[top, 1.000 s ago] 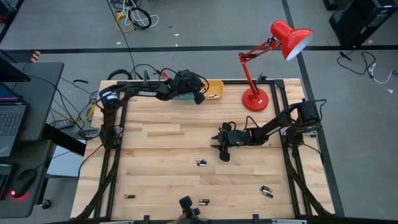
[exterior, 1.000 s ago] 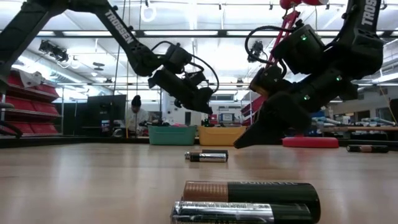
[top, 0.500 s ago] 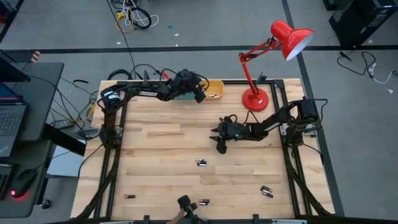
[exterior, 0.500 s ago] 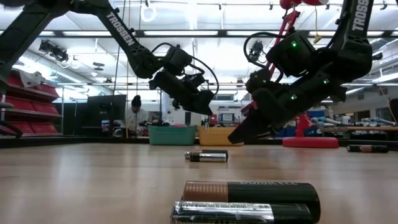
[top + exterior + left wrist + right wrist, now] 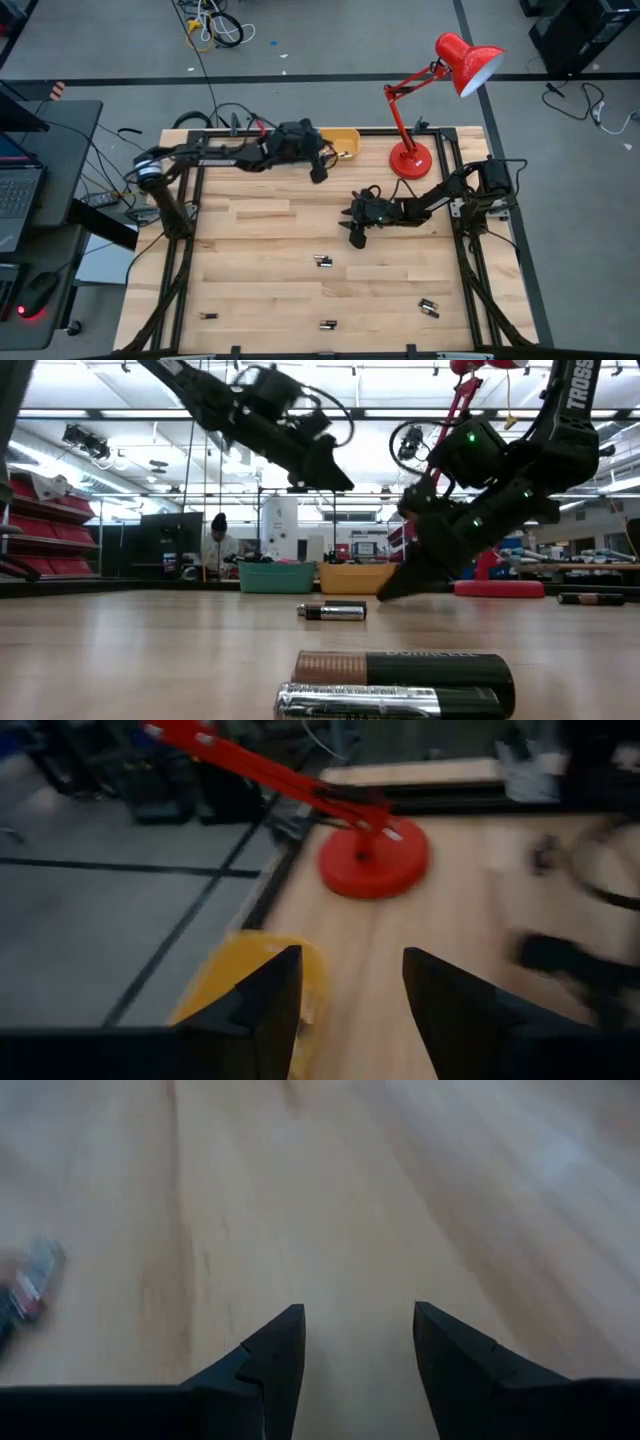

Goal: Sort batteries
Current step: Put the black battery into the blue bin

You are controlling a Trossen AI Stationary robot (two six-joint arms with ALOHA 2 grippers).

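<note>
Several batteries lie on their sides on the wooden table: two mid-table (image 5: 323, 261), others near the front edge (image 5: 327, 324), (image 5: 428, 307), (image 5: 208, 316). My left gripper (image 5: 318, 170) hangs open and high (image 5: 322, 468) beside the yellow bin (image 5: 258, 992), holding nothing. My right gripper (image 5: 354, 236) stands open and low over bare wood (image 5: 357, 1348), a little beyond the mid-table batteries (image 5: 332, 611). One battery (image 5: 30, 1283) shows off to the side in the right wrist view.
A teal bin (image 5: 276, 576) and the yellow bin (image 5: 355, 577) stand at the table's far edge. A red desk lamp's base (image 5: 410, 158) sits at the far right. Two batteries (image 5: 400, 670) lie close to the low camera. A person stands in the room behind.
My left gripper has risen from above the bins and swung a little toward the table's near edge. My right gripper has shifted slightly toward the far edge and stays low and open. No battery has moved.
</note>
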